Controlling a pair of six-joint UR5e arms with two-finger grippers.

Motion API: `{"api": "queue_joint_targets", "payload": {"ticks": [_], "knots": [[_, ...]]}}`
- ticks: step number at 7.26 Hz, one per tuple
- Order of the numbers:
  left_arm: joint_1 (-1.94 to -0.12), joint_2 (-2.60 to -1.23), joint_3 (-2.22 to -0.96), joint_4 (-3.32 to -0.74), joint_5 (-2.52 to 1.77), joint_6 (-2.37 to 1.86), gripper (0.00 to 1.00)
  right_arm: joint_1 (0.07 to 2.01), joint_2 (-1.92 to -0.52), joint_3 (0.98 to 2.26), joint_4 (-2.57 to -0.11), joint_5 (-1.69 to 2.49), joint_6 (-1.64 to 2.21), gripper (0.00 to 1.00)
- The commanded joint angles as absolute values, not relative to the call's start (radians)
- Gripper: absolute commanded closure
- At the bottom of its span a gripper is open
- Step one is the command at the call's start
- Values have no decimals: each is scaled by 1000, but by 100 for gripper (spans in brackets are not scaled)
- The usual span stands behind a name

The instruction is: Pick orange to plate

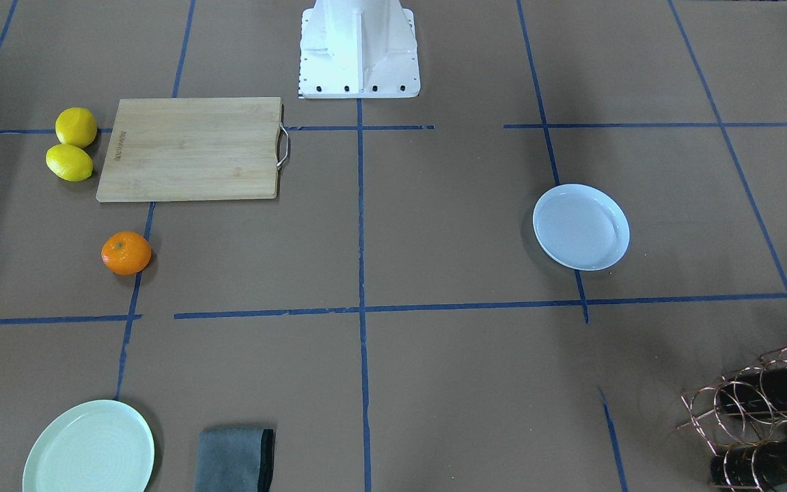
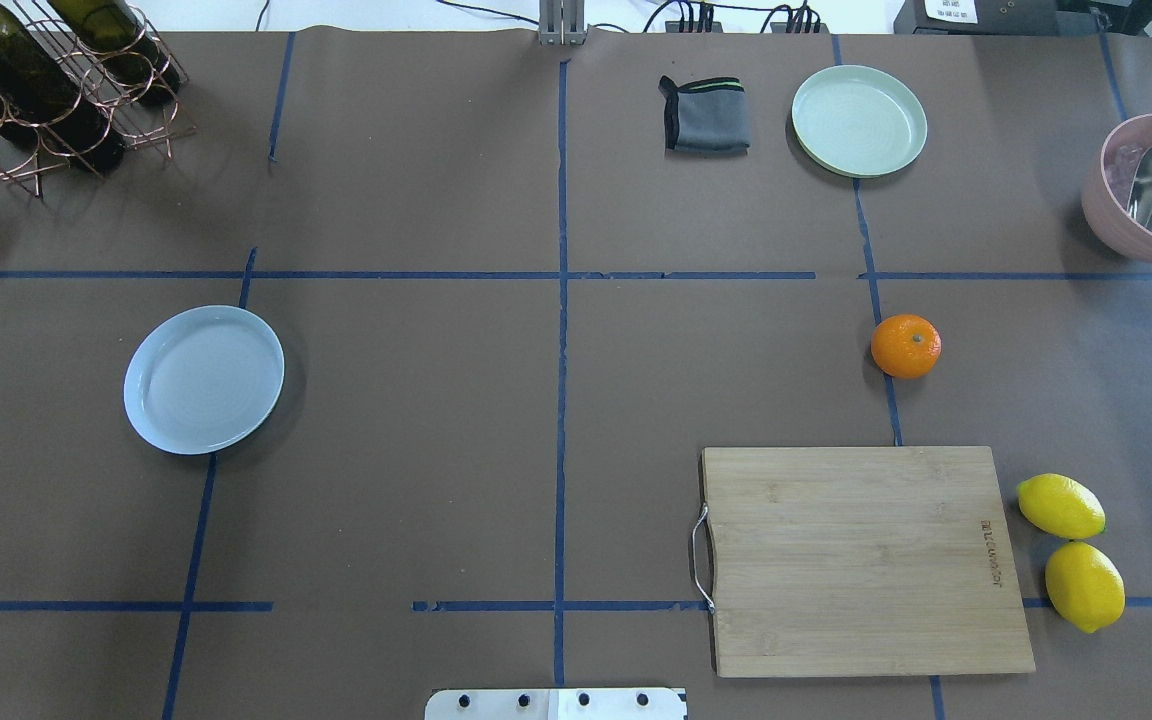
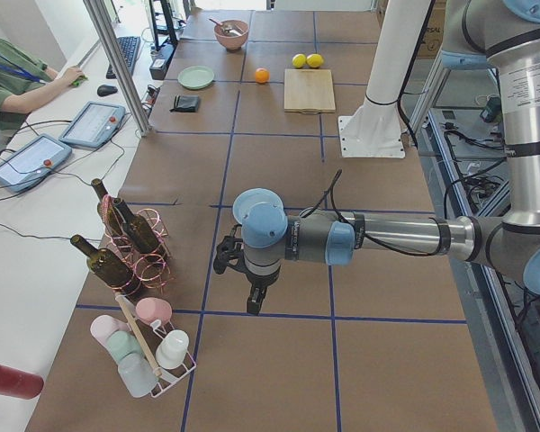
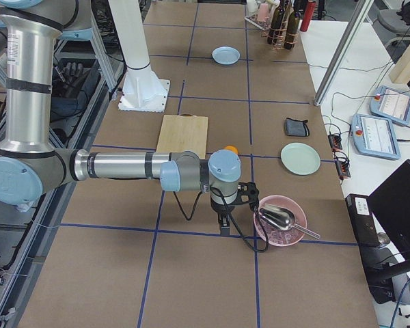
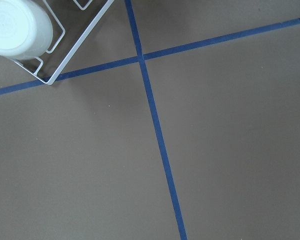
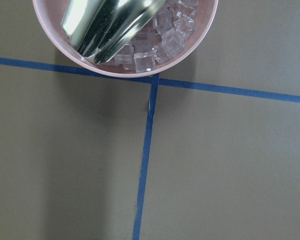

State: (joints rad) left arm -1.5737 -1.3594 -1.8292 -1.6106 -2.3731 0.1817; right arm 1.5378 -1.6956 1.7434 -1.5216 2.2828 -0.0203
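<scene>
On the desk point(image 2: 416, 400), we list the pink bowl of ice nearest the right tool point(image 4: 223, 227); its grip we cannot tell.

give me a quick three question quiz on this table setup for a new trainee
1. True or false: the orange already lies on the bluish-white plate.
2. Which of these lies nearest the orange? A: bottle rack. B: cutting board. C: grey cloth.
3. Fill in: ___ lemons lie beside the cutting board, at the end away from its handle.

Key: 1 false, they are far apart on the table; 2 B; 3 two.
</scene>
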Motion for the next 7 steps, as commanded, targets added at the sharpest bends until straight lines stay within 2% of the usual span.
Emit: {"api": "queue_joint_targets", "payload": {"ticks": [1,3,5,7], "knots": [[-1575,-1365,-1827,-1615,-2373,184,0,1534,-1665,1747,-1520,2278,-18,0],[-1575,-1367,-1838,-1618,-2369,181,0,1511,-1628,1730,-1523,2321,-11,0],[-1568,-1469,-1835,-1672,-2197,181,0,1511,-1626,1730,-1497,2341,-11,0],[-1571,-1531,-1810,-1861,-2204,175,0,1511,-1637,1730,-1490,2341,-15,0]]}}
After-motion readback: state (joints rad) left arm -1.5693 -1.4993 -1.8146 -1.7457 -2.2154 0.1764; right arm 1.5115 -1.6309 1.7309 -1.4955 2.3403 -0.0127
